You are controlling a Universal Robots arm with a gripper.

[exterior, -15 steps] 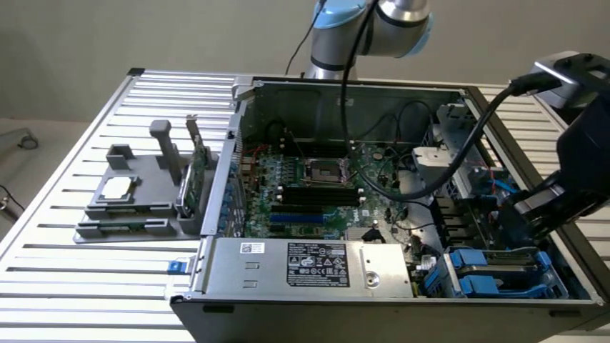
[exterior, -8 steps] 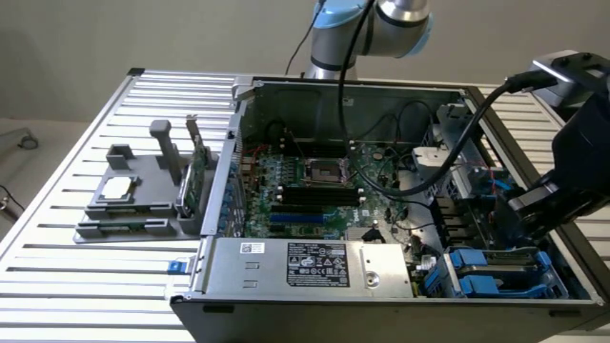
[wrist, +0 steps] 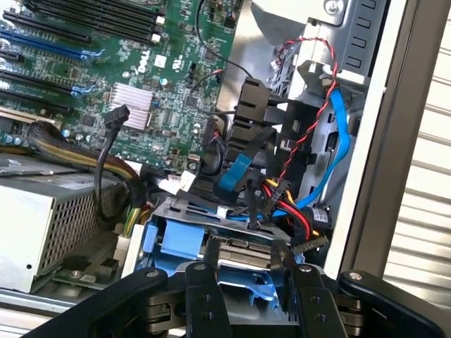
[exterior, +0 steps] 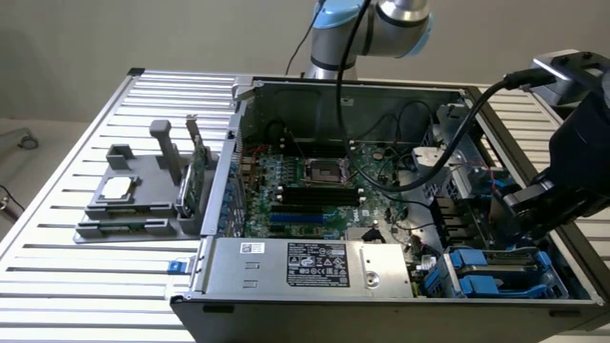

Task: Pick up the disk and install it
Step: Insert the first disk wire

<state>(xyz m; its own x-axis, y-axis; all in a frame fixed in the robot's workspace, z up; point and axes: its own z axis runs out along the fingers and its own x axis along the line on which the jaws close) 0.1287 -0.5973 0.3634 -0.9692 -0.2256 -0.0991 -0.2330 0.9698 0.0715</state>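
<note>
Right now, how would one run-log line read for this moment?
gripper: part open | disk: at blue bay, beside power supply | cables: close to disk

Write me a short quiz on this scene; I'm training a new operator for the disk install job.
1. True or false: the computer case has its side panel on.
2. The gripper is nearest to: A) the grey tray; B) the blue drive bays at the exterior view's right; C) the power supply.
3. What colour is the frame around the disk closest to the gripper?

Key: 1 false, the case lies open. 2 B. 3 blue.
</note>
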